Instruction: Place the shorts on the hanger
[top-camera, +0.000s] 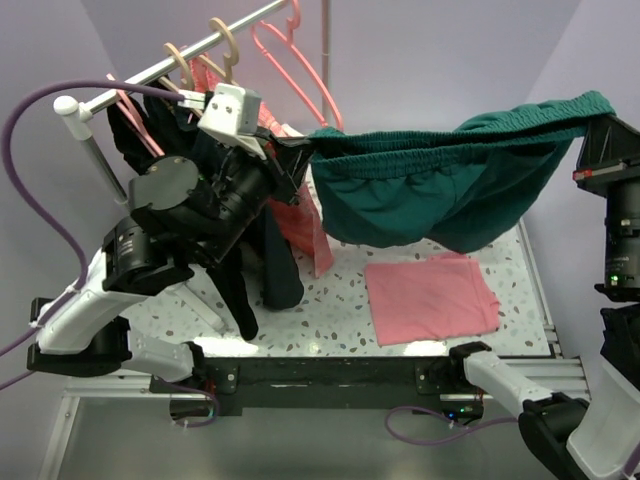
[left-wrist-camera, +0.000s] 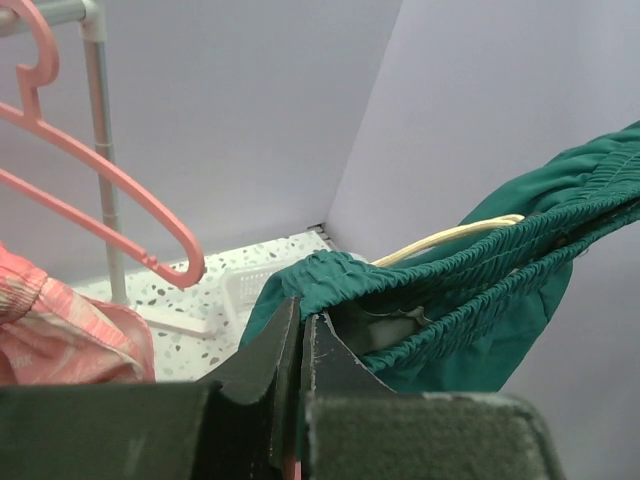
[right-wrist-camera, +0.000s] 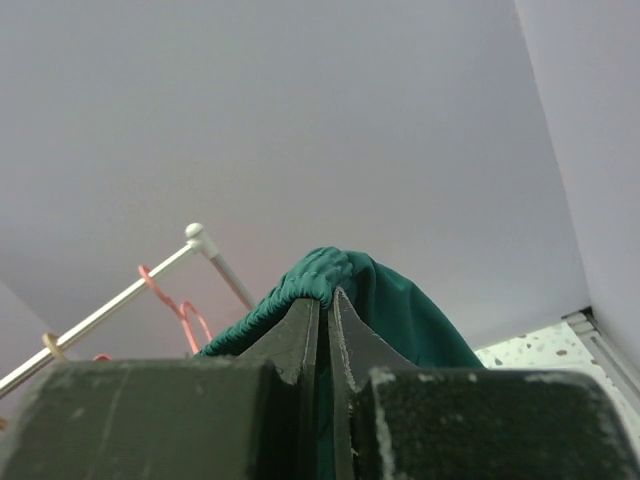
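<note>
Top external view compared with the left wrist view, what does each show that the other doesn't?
Only the top external view shows the flat pink cloth on the table, the dark hanging garments, and the right gripper shut on the far end of the dark teal-green fabric shorts. Only the left wrist view shows the light drawstring. Both show the shorts held aloft, the salmon-pink plastic hanger and the left gripper shut on the waistband.

Table (top-camera: 330, 305): white top with dark speckle, metal rail along the right and near edges. One flat pink cloth (top-camera: 430, 297) lies on it, right of centre, toward the near edge. Pale plastic basket (left-wrist-camera: 250, 288) sits by the far wall, near the rack post (left-wrist-camera: 104, 200)
</note>
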